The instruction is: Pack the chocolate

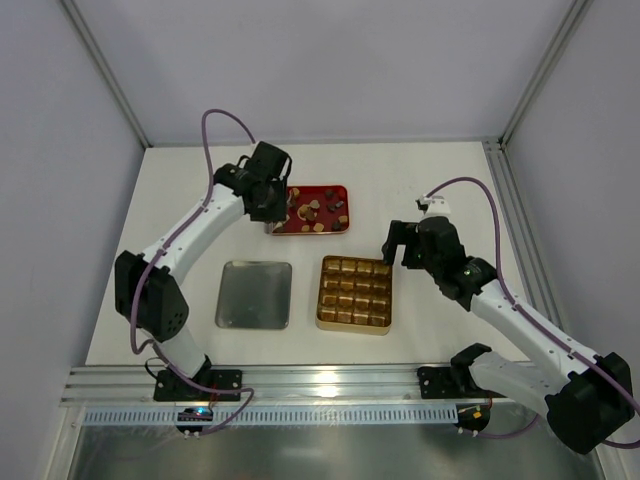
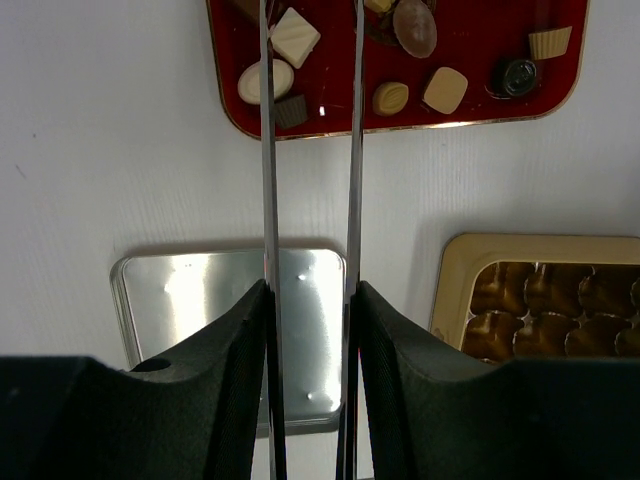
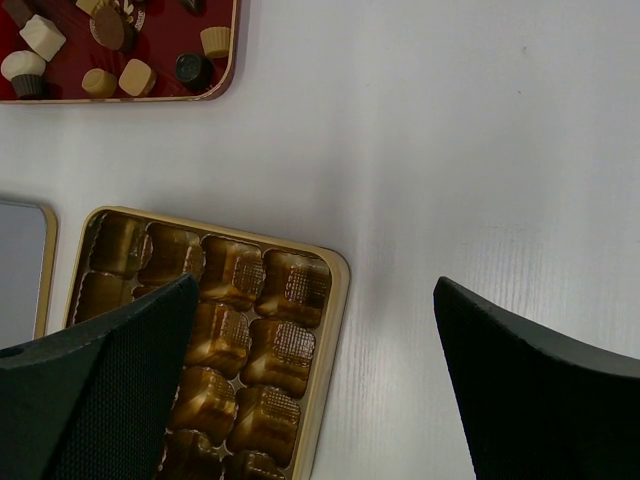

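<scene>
Shows the chocolate [image 2: 391, 98] as loose brown, tan and cream pieces, all inside a red tray [image 2: 480, 108] at the far side of a white tabletop [image 3: 450, 150]. Places the left gripper [image 1: 270, 222] over the tray's left end. From the left wrist, shows its fingers [image 2: 225, 370] carrying two thin metal blades, parallel with a narrow gap, running out past the top of the view; cannot tell whether the tips pinch a piece. Puts a cream square and a small dark cup in the gap between the blades, a cream oval under the left blade, a brown oval just right of the right blade, and most of the rest to the right. Shows the right gripper [image 3: 316, 285] with fingers spread wide and nothing between them, above the tabletop just right of a gold tin [image 2: 452, 285], well apart from the chocolate. Sets a silver lid [image 2: 200, 300] left of the tin.
</scene>
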{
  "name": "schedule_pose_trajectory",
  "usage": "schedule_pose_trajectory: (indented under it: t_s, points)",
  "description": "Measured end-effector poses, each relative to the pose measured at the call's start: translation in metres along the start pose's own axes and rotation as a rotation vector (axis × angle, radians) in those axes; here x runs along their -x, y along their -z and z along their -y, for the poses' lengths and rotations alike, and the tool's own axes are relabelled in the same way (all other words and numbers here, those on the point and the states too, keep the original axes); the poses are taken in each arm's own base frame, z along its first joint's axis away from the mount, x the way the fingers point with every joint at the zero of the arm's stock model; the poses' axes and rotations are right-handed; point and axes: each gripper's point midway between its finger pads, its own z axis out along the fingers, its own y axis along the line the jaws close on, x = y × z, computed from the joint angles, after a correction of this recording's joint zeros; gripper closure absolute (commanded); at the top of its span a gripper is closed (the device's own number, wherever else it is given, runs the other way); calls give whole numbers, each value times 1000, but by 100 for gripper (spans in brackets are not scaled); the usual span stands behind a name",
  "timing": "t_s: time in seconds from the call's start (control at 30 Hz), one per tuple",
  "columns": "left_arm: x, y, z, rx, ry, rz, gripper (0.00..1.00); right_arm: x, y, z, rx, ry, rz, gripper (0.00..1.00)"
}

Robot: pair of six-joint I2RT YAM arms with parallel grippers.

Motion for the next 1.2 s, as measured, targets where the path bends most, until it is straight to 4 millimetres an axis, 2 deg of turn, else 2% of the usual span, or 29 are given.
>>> schedule_pose_trajectory:
  t_s: [0.23, 0.47, 0.8, 1.2]
  points:
    - [6, -17, 9, -2, -6, -21, 62, 0, 0, 2, -9, 1, -1, 0]
    - [4, -31, 12, 7, -13, -45, 62, 0, 0, 2, -12, 1, 0, 0]
    - [1, -36, 13, 12, -18, -54, 64, -1, 0, 3, -13, 1, 0, 0]
    - [-2, -44, 13, 24, -23, -63, 68, -11, -2, 7, -23, 4, -20, 0]
